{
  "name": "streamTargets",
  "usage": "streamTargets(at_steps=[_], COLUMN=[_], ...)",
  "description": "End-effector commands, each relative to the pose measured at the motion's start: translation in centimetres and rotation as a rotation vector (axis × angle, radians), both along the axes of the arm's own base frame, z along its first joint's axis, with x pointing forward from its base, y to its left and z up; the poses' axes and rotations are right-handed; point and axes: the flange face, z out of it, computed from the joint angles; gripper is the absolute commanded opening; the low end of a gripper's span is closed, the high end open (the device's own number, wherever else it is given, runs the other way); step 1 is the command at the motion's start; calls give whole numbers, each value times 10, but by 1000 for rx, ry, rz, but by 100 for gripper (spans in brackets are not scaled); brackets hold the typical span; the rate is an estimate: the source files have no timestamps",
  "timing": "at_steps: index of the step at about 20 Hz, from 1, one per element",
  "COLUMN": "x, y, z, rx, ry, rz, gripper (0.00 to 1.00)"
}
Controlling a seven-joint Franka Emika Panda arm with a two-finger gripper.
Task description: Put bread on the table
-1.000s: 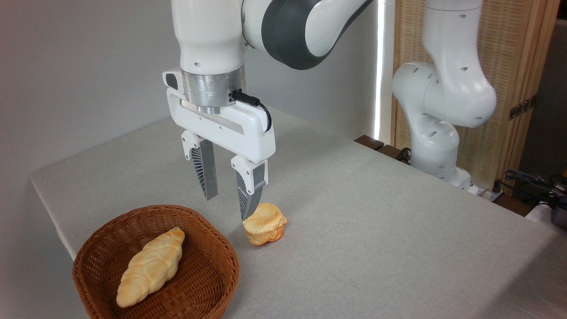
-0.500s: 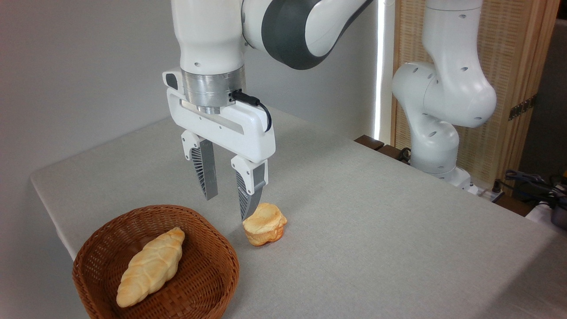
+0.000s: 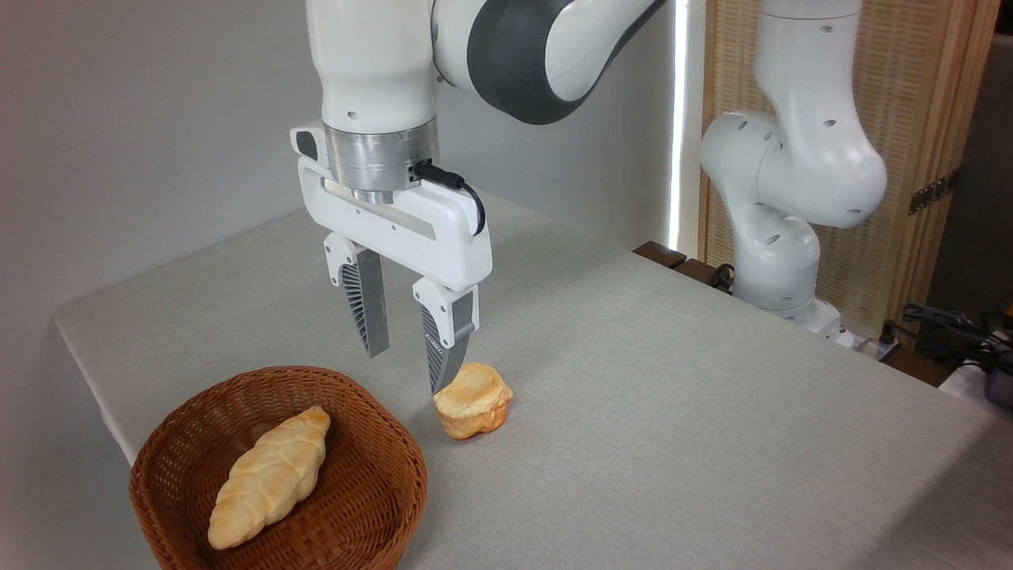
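Arm upright over the table (image 3: 673,412), wrist pointing straight down.
I see the gripper (image 3: 405,372) spread, empty (right tip beside the bread (image 3: 473,411)), above the cloth.

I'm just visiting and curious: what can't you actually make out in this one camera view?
- Whether the end effector finger touches the bread: the fingertip overlaps its edge.
- The basket bottom and near rim: cut off by the frame's lower edge.
- The braided loaf underside: hidden against the basket.

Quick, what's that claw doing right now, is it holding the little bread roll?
Gripper: open, holding nothing; the bread sits on the table beside one fingertip.
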Motion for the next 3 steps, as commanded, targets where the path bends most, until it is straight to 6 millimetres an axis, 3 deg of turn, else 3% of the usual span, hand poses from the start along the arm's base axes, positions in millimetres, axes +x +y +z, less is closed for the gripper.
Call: streamTargets(at_steps=[1, 3], x=[-1, -1], y=[1, 2], z=[7, 6], rx=[-13, -13], ry=[-1, 0], rz=[20, 23], gripper=[100, 100])
